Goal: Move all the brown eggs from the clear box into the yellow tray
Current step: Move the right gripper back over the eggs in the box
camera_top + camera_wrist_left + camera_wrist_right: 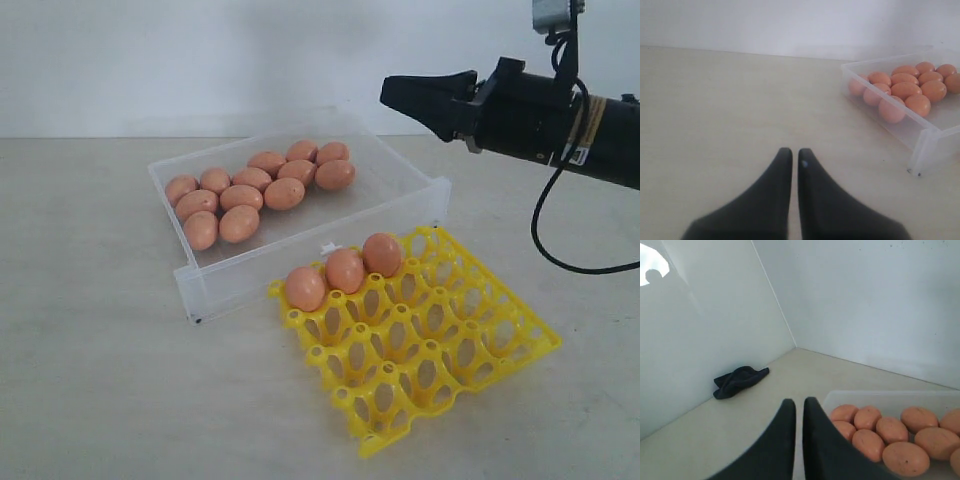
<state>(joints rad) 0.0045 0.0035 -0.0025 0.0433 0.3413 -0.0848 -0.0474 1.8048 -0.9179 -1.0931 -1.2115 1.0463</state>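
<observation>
Several brown eggs [240, 195] lie clustered in the clear box [400, 215] at the middle of the table. Three more eggs [345, 270] sit in the back row of the yellow tray [480, 345], which stands in front of the box to its right. My right gripper [392, 92] hangs shut and empty high above the box's right end; its wrist view shows the eggs [890, 437] just beside its fingers [815, 440]. My left gripper [794, 152] is shut on nothing over bare table, left of the box [920, 132] and its eggs [905, 90]. It is out of the exterior view.
A dark crumpled cloth [737, 380] lies on the table by the left wall, in the right wrist view. White walls close the scene at the back. A black cable [545, 215] loops under the right arm.
</observation>
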